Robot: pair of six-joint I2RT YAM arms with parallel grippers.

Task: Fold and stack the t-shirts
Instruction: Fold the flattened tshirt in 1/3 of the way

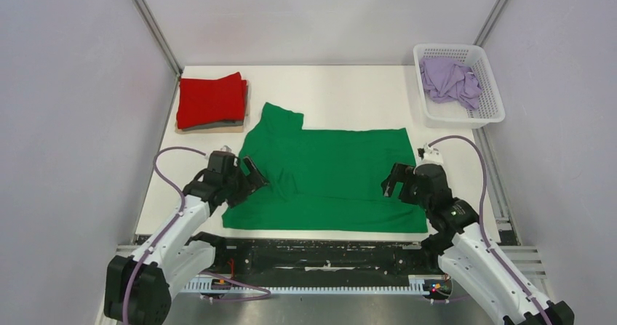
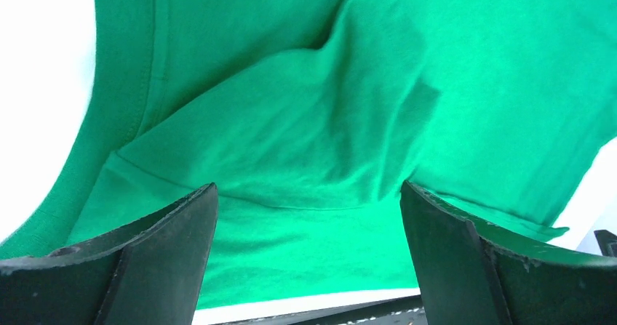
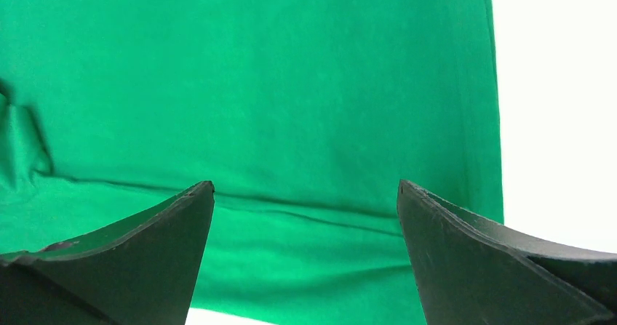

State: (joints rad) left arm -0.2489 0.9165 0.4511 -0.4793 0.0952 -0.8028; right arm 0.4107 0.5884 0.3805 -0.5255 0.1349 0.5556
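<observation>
A bright green t-shirt (image 1: 327, 176) lies spread on the white table, partly folded, one sleeve sticking out at the far left. It fills the left wrist view (image 2: 305, 121) and the right wrist view (image 3: 276, 92). My left gripper (image 1: 251, 174) is open and empty over the shirt's left side. My right gripper (image 1: 393, 182) is open and empty over its right side. A folded red t-shirt (image 1: 212, 99) lies at the far left on a grey folded piece. A pale lilac t-shirt (image 1: 450, 81) is crumpled in the basket.
A white lattice basket (image 1: 492, 114) stands at the far right corner. Grey walls and metal posts close in the table (image 1: 342, 96) on both sides and at the back. A black rail runs along the near edge.
</observation>
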